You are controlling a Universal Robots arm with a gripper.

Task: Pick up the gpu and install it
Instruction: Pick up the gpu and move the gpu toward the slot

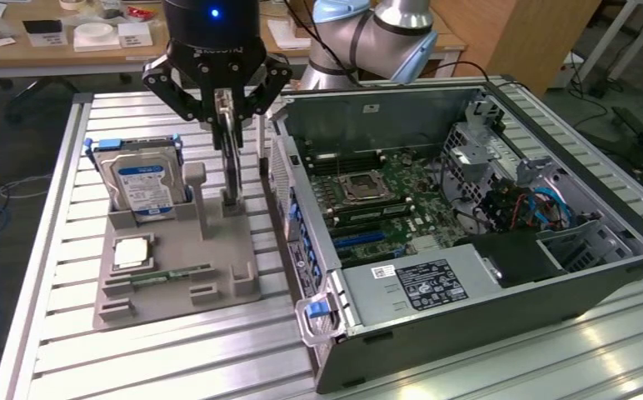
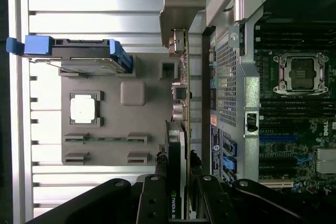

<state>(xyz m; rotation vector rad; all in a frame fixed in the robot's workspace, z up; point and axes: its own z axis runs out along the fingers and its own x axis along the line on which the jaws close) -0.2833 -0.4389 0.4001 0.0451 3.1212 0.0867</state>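
The gpu is a thin card seen edge-on, standing upright over the rear slot of the grey parts holder. Whether its lower edge still touches the slot I cannot tell. My gripper comes down from above and is shut on the card's upper part. In the wrist view the gpu runs as a narrow strip with its silvery end bracket at the far end. The gripper clamps it, one dark finger on each side. The open computer case lies right beside the holder.
A hard drive with blue rails stands in the holder, with a processor chip and a green memory stick in front of it. The case wall rises close beside the card. A slatted metal table carries everything.
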